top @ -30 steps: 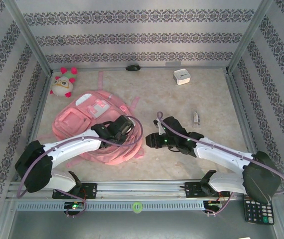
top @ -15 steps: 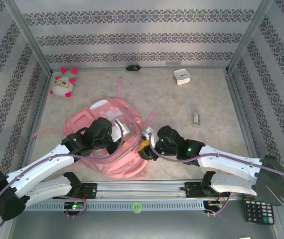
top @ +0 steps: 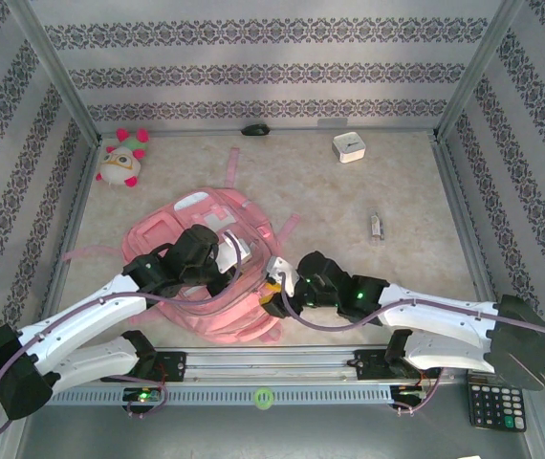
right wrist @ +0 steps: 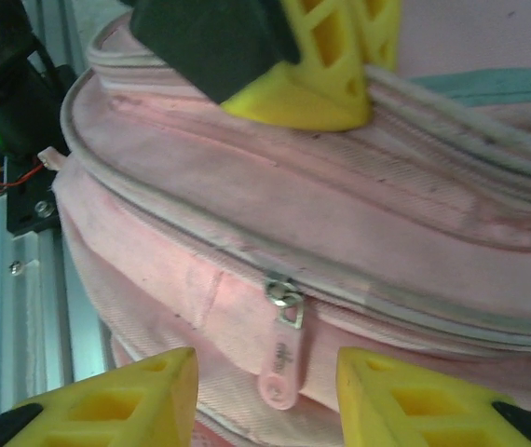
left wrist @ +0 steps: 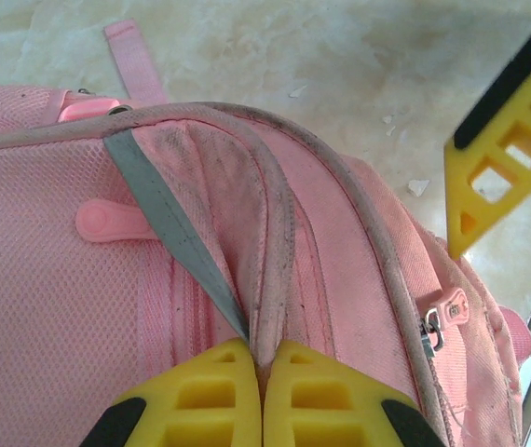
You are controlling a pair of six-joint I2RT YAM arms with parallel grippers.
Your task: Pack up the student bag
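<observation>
Obs: the student bag (top: 153,239) lies flat on the marbled beige desk (top: 387,182), lower left of centre in the top view, just ahead of the arm bases.

Left gripper (left wrist: 261,358): fingers pressed together on a raised ridge of the bag's fabric, pinching the fold where the grey piping runs. It is clamped on the bag. It also shows at the upper middle of the right wrist view, on the bag's upper edge.

Right gripper (right wrist: 265,363): jaws at a middling gap, one finger on either side of the zipper pull (right wrist: 282,368), neither touching it. Nothing is held.

Step in hand (judgement): take the pull and run the zipper open so the bag can be packed. To do it well:
- close squarely on the tab's lower end, not on the metal slider above it;
- draw along the curve of the zipper track, not away from the bag;
- have the left gripper hold the fabric taut, or the soft wall will bunch ahead of the slider.

Materials: woven pink cloth, fine mesh texture on the panels, slightly soiled along the seams. Piping is rounded and grey-white. The tab looks soft and rubbery with a rounded end. A grey ribbon crosses the fold diagonally.
</observation>
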